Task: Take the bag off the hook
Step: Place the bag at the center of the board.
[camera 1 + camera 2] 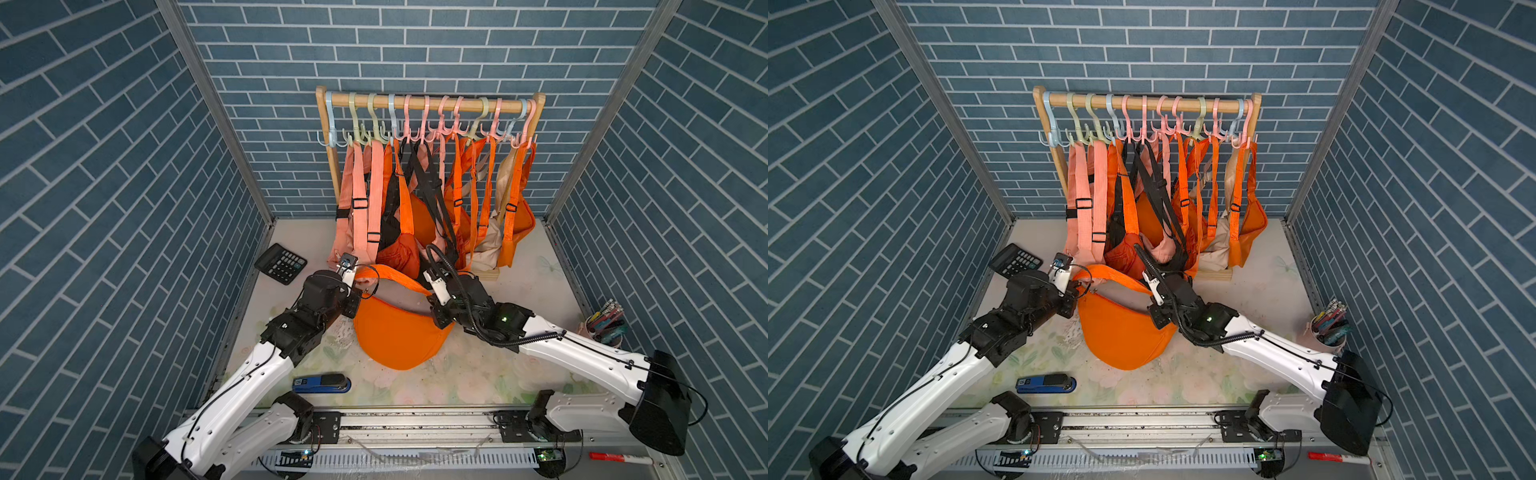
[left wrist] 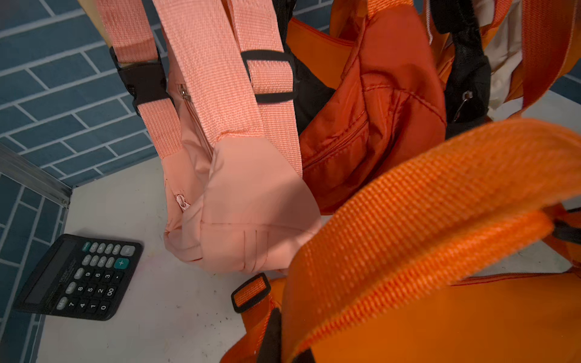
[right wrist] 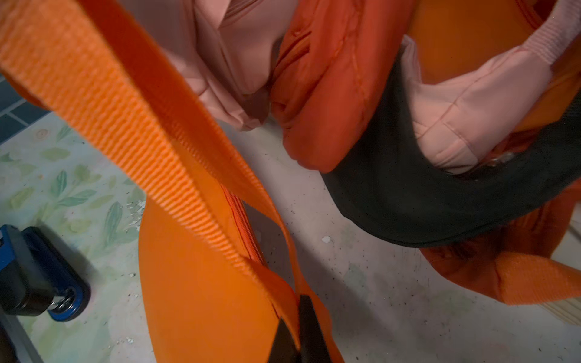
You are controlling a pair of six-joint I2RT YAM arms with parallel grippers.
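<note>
The crescent-shaped bright orange fabric bag (image 1: 399, 336) should handle as a light, limp thing, sagging wherever it is not supported and unlikely to be hurt by a firm pinch; its smooth cloth body gives little to hold, so the wide orange webbing strap (image 1: 399, 279) is the sensible place to take it, being ribbed, flat and grippy; the risk I would expect is the slack strap snagging a neighbour; the bag looks unfilled and plump only at its curved lower edge, with a zip along the straight top edge and a black slider near one end of the strap; it is off the row of pastel plastic hooks (image 1: 409, 124) on the wooden rail (image 1: 428, 104) and seems to rest on the floral-patterned table (image 1: 519, 291) in front of the crowd of pink, orange, black and cream bags (image 1: 415, 208) hanging there, between the two arms; the left gripper (image 1: 360, 286) appears clamped on one end of the strap and the right gripper (image 1: 433, 296) on the other, jaws together on the webbing, which runs raised between them above the body; a black desk calculator (image 1: 280, 263) and a blue stapler (image 1: 322, 383) lie apart from it.
</note>
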